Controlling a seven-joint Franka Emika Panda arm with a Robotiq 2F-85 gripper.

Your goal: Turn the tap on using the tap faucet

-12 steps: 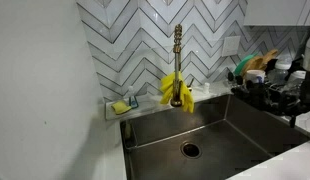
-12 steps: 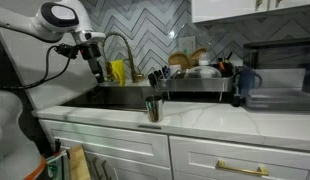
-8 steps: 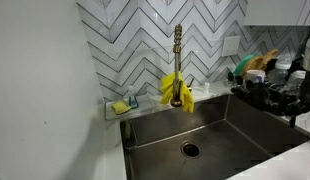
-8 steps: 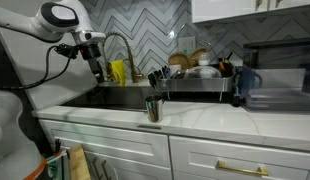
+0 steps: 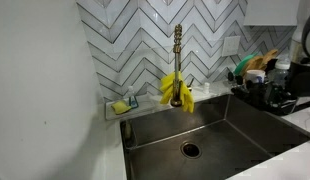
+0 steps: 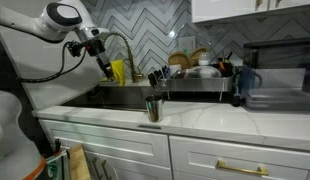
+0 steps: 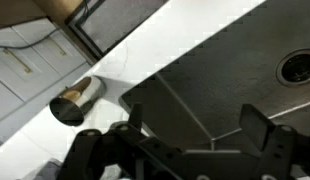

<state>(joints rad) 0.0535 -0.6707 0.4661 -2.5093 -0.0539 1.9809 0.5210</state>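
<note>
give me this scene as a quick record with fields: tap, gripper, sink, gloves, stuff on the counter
tap: brass-gold tap, upright behind the sink, not gripped
gripper: gripper open, nothing between its fingers, above the sink
sink: steel sink, no running water visible
gloves: yellow rubber gloves draped on the tap
counter: metal cup standing in front of the sink

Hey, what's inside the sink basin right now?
On the bare steel floor of the sink, only the round drain shows. The basin's near strip is hidden behind the white counter edge.
</note>
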